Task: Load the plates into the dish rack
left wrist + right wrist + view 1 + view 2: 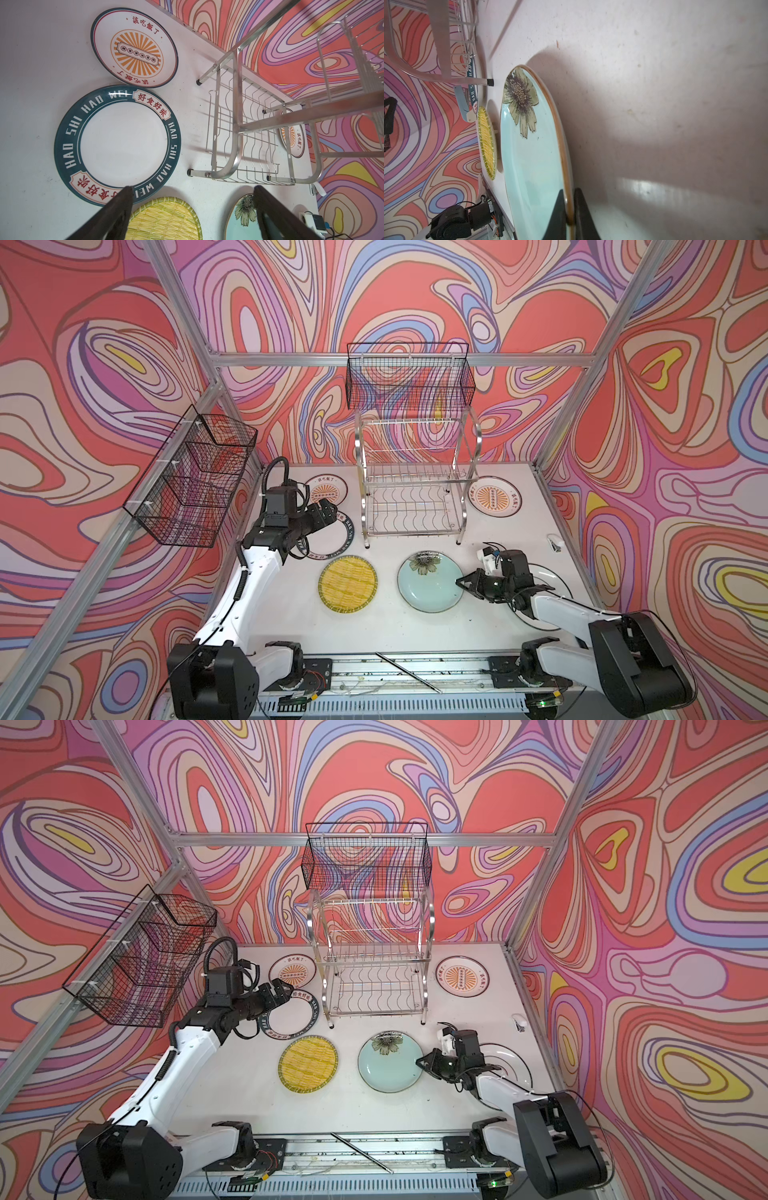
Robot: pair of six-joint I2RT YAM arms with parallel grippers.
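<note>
On the near part of the white surface (374, 626), the right pincer (462, 583) pinches the right rim of the pale aqua flower plate (430, 589). The yellow woven-look plate (347, 583) lies just to its left and the black-ringed white plate (550, 577) lies partly under the right arm. Farther back on the left, the left pincer (326, 512) hangs spread wide above the green-lettered plate (122, 143). Farthest back, the chrome dish rack (415, 489) stands by the wall, between the left sunburst plate (326, 490) and the right sunburst plate (496, 499), both lying flat.
</note>
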